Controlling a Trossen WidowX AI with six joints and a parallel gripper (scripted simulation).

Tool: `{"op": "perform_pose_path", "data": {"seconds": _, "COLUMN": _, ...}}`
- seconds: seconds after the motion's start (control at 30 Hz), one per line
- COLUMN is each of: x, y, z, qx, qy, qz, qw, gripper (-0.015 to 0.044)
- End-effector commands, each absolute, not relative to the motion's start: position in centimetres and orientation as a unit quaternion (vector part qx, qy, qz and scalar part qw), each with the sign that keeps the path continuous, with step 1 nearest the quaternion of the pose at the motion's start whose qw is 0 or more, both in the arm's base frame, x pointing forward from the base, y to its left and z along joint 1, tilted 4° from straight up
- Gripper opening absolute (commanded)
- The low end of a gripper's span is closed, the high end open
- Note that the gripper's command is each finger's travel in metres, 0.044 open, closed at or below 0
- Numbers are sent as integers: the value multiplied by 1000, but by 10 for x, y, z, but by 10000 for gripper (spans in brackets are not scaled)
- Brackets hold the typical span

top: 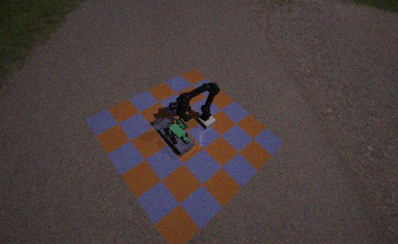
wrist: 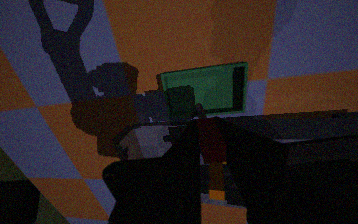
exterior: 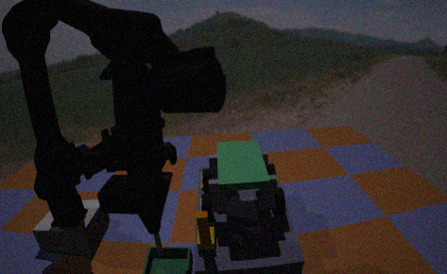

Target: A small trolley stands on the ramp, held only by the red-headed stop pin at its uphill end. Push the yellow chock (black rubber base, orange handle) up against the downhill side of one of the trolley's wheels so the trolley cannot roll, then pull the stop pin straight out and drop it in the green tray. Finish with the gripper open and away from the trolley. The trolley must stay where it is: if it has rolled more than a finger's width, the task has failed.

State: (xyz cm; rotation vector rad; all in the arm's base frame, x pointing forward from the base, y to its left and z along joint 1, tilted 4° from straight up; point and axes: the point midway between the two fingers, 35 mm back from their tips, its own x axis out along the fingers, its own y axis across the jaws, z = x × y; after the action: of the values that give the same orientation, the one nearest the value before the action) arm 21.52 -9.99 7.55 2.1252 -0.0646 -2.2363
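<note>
The stop pin (exterior: pixel 158 241) hangs as a thin grey shaft below the dark gripper (exterior: pixel 151 222), pointing straight down at the green tray (exterior: pixel 168 261) at the bottom edge of the exterior view. Its lower tip sits just above, or at, the tray's far rim; whether it touches cannot be told in this dim light. In the wrist view the pin's dark red head (wrist: pixel 211 137) shows between the two black fingers, with an orange-yellow patch (wrist: pixel 217 194) lower down in the same gap; what that patch belongs to cannot be told. The fingers are closed narrowly on the pin and hold it.

From the wrist camera the tray (wrist: pixel 202 89) lies ahead of the fingers, tilted in the frame, its dark rim framing a bright green floor.

Just right of the gripper in the exterior view stands the trolley (exterior: pixel 243 162) with its green deck, on the grey ramp (exterior: pixel 292 257). The yellow chock (exterior: pixel 206 233) shows as a small yellow and orange block at the trolley's left side, close against the dark wheels; contact cannot be judged.

The arm rises from its pale base (exterior: pixel 42 222) on the orange and blue checkered mat (exterior: pixel 396 189).
</note>
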Motion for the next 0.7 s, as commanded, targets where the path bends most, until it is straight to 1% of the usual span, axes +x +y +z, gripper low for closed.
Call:
{"op": "perform_pose_path", "data": {"seconds": 0.0, "x": 214, "y": -104, "z": 65, "qx": 688, "qy": -46, "qz": -723, "qw": 49, "gripper": 0}}
{"op": "perform_pose_path", "data": {"seconds": 0.4, "x": 211, "y": -123, "z": 28, "qx": 687, "qy": -52, "qz": -722, "qw": 56, "gripper": 0}}
{"op": "perform_pose_path", "data": {"seconds": 0.57, "x": 211, "y": -125, "z": 24, "qx": 687, "qy": -52, "qz": -722, "qw": 56, "gripper": 0}}
{"op": "perform_pose_path", "data": {"seconds": 0.67, "x": 211, "y": -125, "z": 24, "qx": 687, "qy": -52, "qz": -722, "qw": 56, "gripper": 79}}
